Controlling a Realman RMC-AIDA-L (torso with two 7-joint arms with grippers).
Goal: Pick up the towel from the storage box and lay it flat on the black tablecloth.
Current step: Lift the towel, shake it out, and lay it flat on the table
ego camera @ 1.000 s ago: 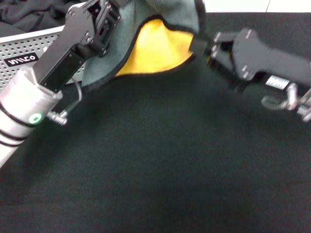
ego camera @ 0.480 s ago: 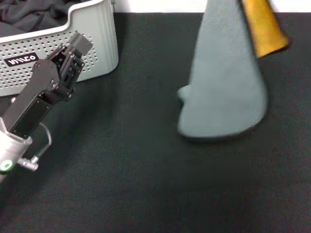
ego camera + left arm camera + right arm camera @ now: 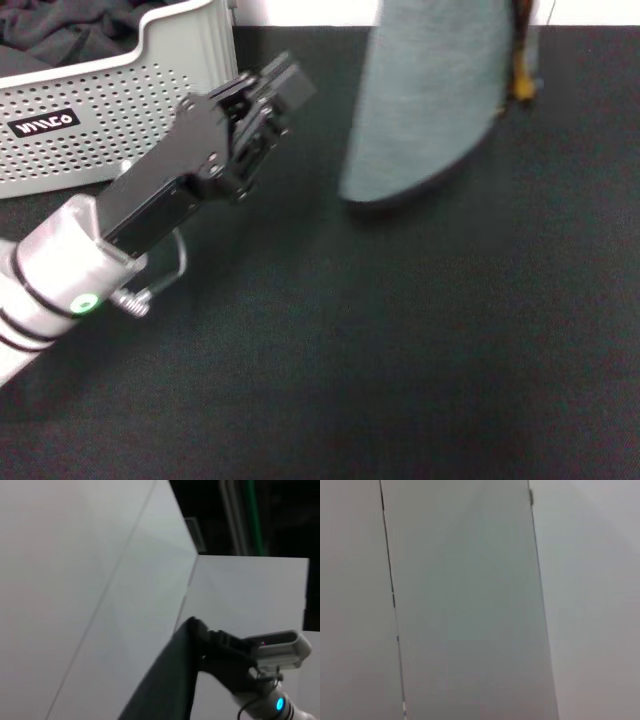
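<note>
- Towel: the square plush towel [image 3: 430,100], grey-green face toward us w/ black edging and a sliver of yellow at its 3 o'clock edge, hangs in the air at approx. 1 o'clock of the head view. Its top runs out of frame; its curved lower hem sits just above the black, finely textured tablecloth [image 3: 400,350], and we can't tell if it touches.
- Right claw: not in the head view, but the left wrist view shows a claw [image 3: 200,632] farther off, pinching the top edge of the dark hanging fabric. We judge that's the right one, clenched on the towel.
- Left claw [image 3: 270,95]: well above the tablecloth at approx. 11 o'clock, just beside the light grey perforated plastic storage box [image 3: 150,90]. It points toward the towel w/o touching it. Nothing between its fingers; open or closed, we can't tell.
- Box: it has a dark grey cloth [image 3: 70,25] bunched inside.
- Stage, as we judge it: towel is out of the box, hanging from one grip, not yet spread.
- Risks:
  - Lowering from one hold only would let the towel fold or heap on itself instead of lying flat.
  - Left claw going for a free corner could miss the swinging hem, or snag the tablecloth and ruck it.
  - Left arm is close to the box wall, so a wide sweep could knock it.
  - A thin edge pinch on plush may slip w/ a fast move.
</note>
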